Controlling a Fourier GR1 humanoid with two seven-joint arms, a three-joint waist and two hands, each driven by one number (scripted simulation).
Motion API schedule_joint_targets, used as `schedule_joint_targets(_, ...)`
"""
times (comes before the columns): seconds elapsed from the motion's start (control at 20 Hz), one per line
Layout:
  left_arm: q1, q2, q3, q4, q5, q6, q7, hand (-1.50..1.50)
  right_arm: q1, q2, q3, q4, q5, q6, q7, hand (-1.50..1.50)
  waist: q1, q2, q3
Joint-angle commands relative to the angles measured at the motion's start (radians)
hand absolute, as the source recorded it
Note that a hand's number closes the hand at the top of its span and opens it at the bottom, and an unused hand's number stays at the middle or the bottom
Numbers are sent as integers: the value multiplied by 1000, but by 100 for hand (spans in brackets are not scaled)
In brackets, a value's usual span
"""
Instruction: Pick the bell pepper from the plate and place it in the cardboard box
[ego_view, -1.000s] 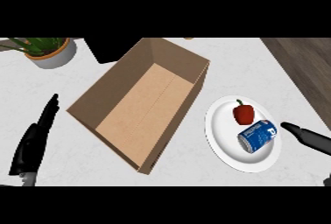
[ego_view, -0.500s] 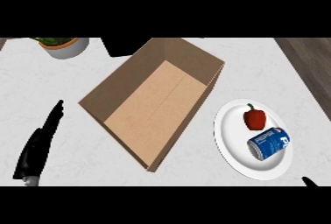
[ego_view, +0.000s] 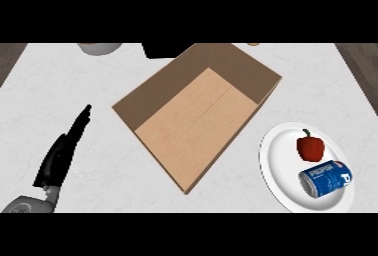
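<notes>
The view has swung since half a second ago: the open brown cardboard box (ego_view: 199, 112) now sits nearer the centre of the head view, and the round white plate (ego_view: 279, 170) lies further toward 4 o'clock, its bottom rim cut by the frame edge. The potted plant seen earlier at 11 o'clock has slipped almost out of sight; only the grey rim of its pot (ego_view: 100, 47) remains at the top edge. The right hand, visible a second ago beside the plate, does not show at all now.

The robot's black left hand (ego_view: 63, 152) lies at 8 o'clock on the white marble-look counter (ego_view: 66, 85), fingers straight and together, pointing toward 1 o'clock, holding nothing; its grey forearm (ego_view: 26, 205) enters from the lower left corner. The hand is well apart from the box.

The box stands open with its plain tan floor showing, nothing inside it. Its long axis runs from 7 o'clock to 1 o'clock.

The small red bell pepper (ego_view: 310, 146) with a dark stem rests on the plate's upper part, at 3 o'clock from the box's near corner. Just below it, at 5 o'clock on the same plate, a blue soda can (ego_view: 325, 178) lies on its side, close to the pepper but not touching it.
</notes>
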Motion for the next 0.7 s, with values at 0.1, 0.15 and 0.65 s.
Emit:
schedule_joint_targets(0.1, -11, 2, 4, 16, -4, -46, -42, 0, 141, 14, 183, -78, 279, -183, 297, -150, 47, 8, -1)
schedule_joint_targets(0.15, -47, -26, -1, 77, -17, -35, -54, 0, 117, 14, 170, -76, 325, -163, 375, -150, 48, 16, -2)
schedule_joint_targets(0.65, -118, -57, 11, 110, -19, -64, -9, 0, 55, 15, 212, -203, 758, 22, 941, -150, 53, 12, -1)
